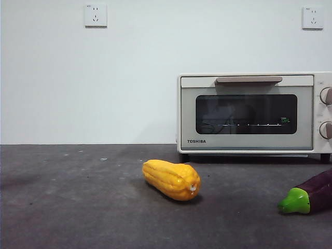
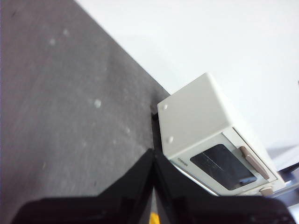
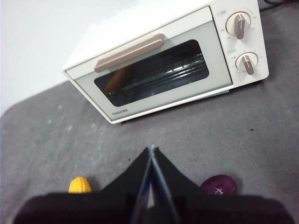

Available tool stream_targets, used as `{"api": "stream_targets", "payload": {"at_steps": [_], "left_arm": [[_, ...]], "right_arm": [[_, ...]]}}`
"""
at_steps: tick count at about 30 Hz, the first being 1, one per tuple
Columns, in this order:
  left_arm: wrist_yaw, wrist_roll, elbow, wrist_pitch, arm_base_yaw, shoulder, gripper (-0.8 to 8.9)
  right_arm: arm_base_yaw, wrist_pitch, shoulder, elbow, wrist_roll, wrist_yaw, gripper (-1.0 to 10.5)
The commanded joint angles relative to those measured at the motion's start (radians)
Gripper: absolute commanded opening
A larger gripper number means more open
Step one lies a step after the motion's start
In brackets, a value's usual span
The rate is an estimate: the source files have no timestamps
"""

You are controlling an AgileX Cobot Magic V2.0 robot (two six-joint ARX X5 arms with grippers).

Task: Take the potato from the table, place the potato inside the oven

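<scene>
- Neither gripper appears in the front view. On the dark grey table [image 1: 78, 207] a yellow ridged vegetable [image 1: 172, 179] lies near the middle, in front of and to the left of the oven [image 1: 254, 113].
- At the right edge of the same view a purple eggplant [image 1: 310, 195] with a green cap lies on the table, partly cut off by the picture's edge. The oven stands far on the right against the white wall, its door shut, the tan handle [image 1: 249, 80] along the top of the door. Two wall sockets [image 1: 96, 15] sit high on the wall.
- No potato shows on the table in this view.
- From the left wrist, the left gripper [image 2: 153, 161] hangs above the table with its two black jaws pressed together, nothing between them. The oven lies beyond it, seen from its side and front, and a sliver of yellow shows at the jaws' base.
- From the right wrist, the right gripper [image 3: 152, 156] hangs in front of the closed oven, jaws meeting at the tips and holding nothing. The yellow vegetable and the eggplant peek out on either side of the gripper.
- Behind the oven's glass an orange-brown shape [image 3: 114, 81] shows at the handle's left end; I cannot tell whether it is the potato or a reflection.
</scene>
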Motion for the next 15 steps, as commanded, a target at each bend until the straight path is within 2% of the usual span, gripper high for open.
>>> {"api": "stream_targets", "payload": {"at_steps": [1,6,11,15], "left_arm": [[0.025,0.107,0.084,0.008,-0.018,0.103,-0.05],[0.038,0.112,0.238,0.01,-0.068,0.283,-0.05],[0.052,0.112,0.379,0.041,-0.143,0.452,-0.05],[0.103,0.124,0.524,0.022,-0.217,0.604,-0.05]], "right_arm": [[0.0,-0.011,0.056,0.048,-0.029,-0.001,0.0],[0.0,-0.098,0.138,0.13,-0.072,0.039,0.0],[0.0,-0.129,0.156,0.192,-0.079,0.103,0.0],[0.0,-0.14,0.156,0.253,-0.162,0.133,0.0]]}}
